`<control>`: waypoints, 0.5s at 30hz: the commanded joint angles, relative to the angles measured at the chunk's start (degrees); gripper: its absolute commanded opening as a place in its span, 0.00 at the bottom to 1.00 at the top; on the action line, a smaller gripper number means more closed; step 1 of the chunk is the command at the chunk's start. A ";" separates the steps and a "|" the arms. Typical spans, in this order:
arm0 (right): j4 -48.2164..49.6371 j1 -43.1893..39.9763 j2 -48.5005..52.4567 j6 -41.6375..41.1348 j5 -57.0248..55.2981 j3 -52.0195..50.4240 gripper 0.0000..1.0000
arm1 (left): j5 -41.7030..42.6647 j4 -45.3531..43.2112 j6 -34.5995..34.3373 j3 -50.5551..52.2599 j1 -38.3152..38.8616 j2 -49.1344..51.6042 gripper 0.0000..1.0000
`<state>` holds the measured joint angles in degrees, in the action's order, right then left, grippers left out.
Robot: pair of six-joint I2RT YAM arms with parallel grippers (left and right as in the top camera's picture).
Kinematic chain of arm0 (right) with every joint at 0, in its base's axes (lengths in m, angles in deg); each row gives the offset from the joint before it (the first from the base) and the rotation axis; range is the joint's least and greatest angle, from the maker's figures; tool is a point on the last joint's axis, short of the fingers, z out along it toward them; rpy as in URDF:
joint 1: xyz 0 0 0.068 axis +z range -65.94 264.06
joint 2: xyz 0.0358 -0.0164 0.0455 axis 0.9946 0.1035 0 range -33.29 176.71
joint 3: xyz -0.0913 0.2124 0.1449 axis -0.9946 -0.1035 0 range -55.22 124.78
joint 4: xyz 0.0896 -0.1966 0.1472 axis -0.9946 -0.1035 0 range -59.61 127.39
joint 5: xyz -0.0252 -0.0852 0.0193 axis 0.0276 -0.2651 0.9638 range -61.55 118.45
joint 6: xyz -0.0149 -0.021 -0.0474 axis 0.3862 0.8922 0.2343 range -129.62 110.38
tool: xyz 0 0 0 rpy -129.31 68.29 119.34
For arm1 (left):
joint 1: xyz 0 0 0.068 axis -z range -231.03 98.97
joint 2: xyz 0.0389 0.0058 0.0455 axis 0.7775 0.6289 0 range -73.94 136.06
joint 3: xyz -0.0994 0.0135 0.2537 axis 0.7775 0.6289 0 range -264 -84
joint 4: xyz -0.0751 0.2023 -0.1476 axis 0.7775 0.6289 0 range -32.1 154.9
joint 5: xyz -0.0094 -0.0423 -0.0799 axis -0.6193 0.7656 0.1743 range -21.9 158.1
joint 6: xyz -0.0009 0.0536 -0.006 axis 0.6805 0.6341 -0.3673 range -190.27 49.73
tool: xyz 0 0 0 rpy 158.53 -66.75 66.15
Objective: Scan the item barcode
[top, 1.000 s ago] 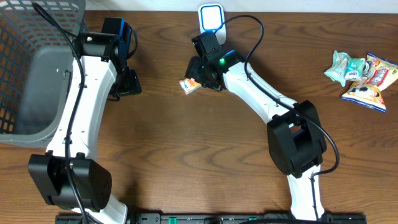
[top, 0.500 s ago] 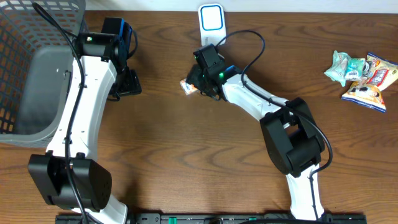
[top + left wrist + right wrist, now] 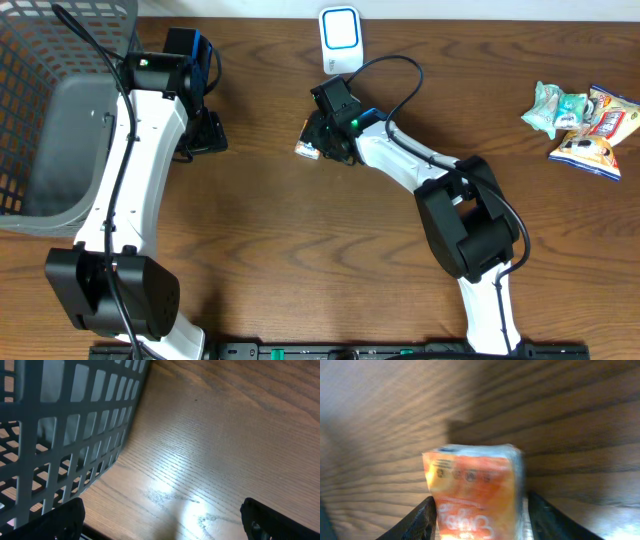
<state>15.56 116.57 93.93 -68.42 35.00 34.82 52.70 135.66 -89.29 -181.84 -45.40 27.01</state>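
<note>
An orange snack packet (image 3: 309, 150) sits between the fingers of my right gripper (image 3: 319, 143), left of the table's middle and a little below the white barcode scanner (image 3: 340, 38) at the back edge. In the right wrist view the packet (image 3: 472, 492) fills the gap of that gripper (image 3: 480, 521). The left finger (image 3: 415, 522) presses its side, and the right finger (image 3: 555, 520) is at its clear edge. No barcode shows. My left gripper (image 3: 205, 135) is open over bare wood beside the basket, its fingertips (image 3: 60, 520) wide apart with nothing between them.
A grey mesh basket (image 3: 60, 120) stands at the far left, and its wall (image 3: 65, 435) is close to my left gripper. Several snack packets (image 3: 580, 120) lie at the far right. The right arm's cable loops beside the scanner.
My right gripper has swung a little down and left of the scanner, turning the orange packet with it, and its jaws have narrowed slightly. The left arm has not moved.
</note>
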 commanded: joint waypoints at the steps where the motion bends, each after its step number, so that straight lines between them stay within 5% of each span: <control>1: -2.56 -0.81 2.29 3.67 1.57 -1.53 0.53 | -1.16 0.17 0.74 0.24 -0.15 -0.09 0.98; 9: -9.09 -2.97 -3.21 14.64 1.57 -1.53 0.29 | -1.16 0.20 0.74 0.24 -0.15 -0.09 0.98; 13: -11.72 -2.95 -6.05 19.65 1.57 -1.53 0.01 | -1.16 0.17 0.74 0.24 -0.15 -0.07 0.98; 15: -13.53 -2.97 -7.32 21.22 2.38 -1.53 0.01 | -1.16 0.17 0.74 0.24 -0.15 -0.07 0.97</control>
<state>3.83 113.82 90.15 -53.21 37.58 34.14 52.70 135.63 -89.29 -181.84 -45.40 27.01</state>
